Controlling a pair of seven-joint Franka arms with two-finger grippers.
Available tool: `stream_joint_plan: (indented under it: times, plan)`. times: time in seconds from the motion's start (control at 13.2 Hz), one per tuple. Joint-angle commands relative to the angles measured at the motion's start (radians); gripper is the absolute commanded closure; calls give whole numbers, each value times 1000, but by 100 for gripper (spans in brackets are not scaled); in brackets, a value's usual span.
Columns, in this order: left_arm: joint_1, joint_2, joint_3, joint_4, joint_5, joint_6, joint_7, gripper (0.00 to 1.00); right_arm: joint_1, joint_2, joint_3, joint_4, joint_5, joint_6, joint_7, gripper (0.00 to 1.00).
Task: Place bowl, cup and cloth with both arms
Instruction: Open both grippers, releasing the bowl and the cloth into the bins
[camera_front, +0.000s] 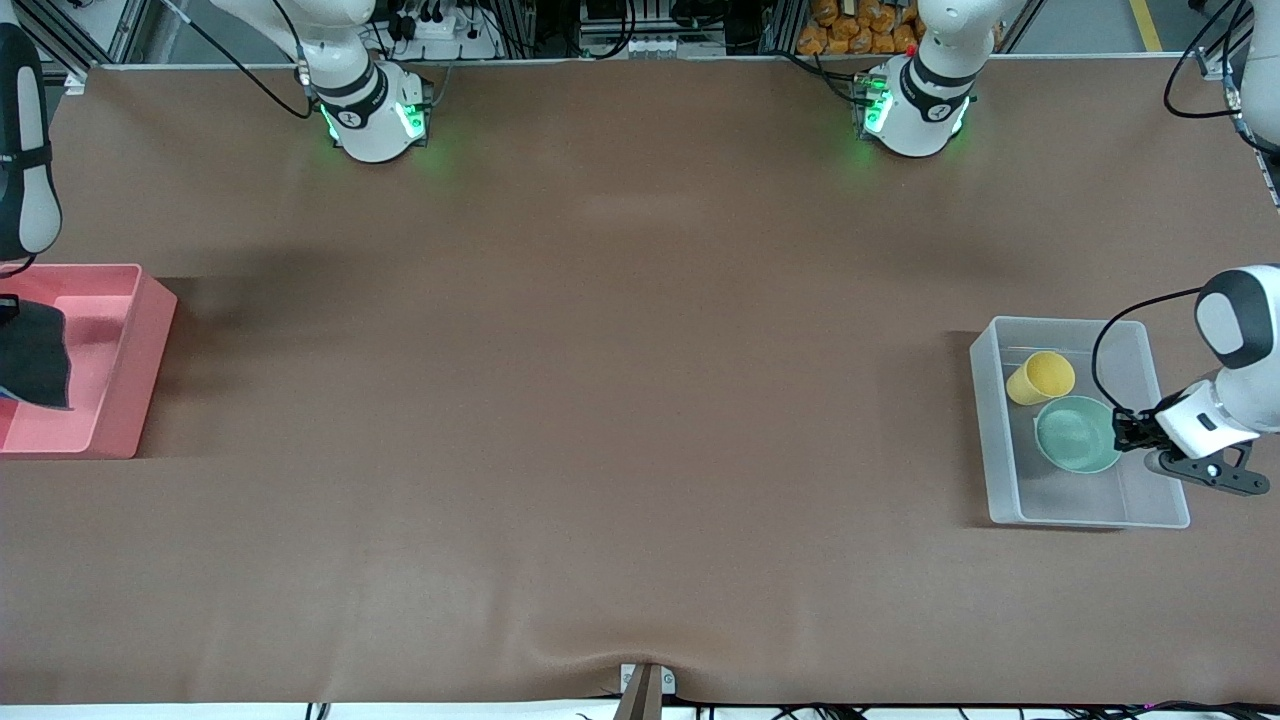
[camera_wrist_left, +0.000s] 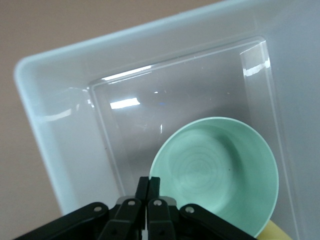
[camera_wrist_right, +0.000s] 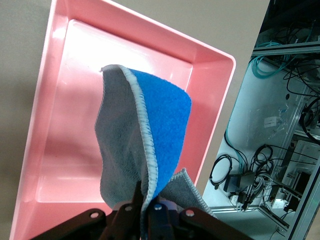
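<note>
Front view: both arms over their trays at the counter's two ends.
Right pincer (camera_wrist_right: 145, 210) pinches the cloth (camera_wrist_right: 145, 135) above the pink tray (camera_front: 130, 380); left pincer (camera_wrist_left: 148, 192), pressed together, is at the bowl (camera_front: 1077, 434) rim, the cup (camera_front: 1040, 378) beside it in the clear tray (camera_front: 1000, 470).

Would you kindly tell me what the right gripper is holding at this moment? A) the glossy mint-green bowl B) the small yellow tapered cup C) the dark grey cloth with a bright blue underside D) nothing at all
C: the right gripper is shut on the dark grey cloth with a bright blue underside, which hangs over the pink plastic tray.
</note>
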Motion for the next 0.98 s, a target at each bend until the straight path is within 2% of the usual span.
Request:
stream_joint_plan:
  times: [0.0, 0.08, 0.15, 0.3, 0.53, 0.75, 0.91]
  plan:
    - [7, -3, -12, 11, -5, 11, -14, 20, -5, -8, 4, -7, -26, 12, -1, 100]
    - [4, -21, -15, 16, -17, 6, -58, 0, -3, -11, 4, -4, -26, 6, -32, 21]
    - [1, -56, -27, 13, -23, -12, -70, 0, -5, -16, 5, 5, -24, 3, -52, 0]
    - [7, -140, -86, 19, -54, -112, -78, 0, 30, -42, 8, 38, -23, -31, -49, 0]
    - [1, -298, -161, 48, -152, -262, -168, 0, 179, -132, 18, 135, 0, -329, 4, 0]
    - [3, -394, -271, 158, -155, -495, -389, 0, 340, -148, 21, 276, 197, -604, 144, 0]
    - [3, -432, -330, 203, -154, -601, -533, 0, 397, -152, 27, 311, 334, -667, 210, 0]
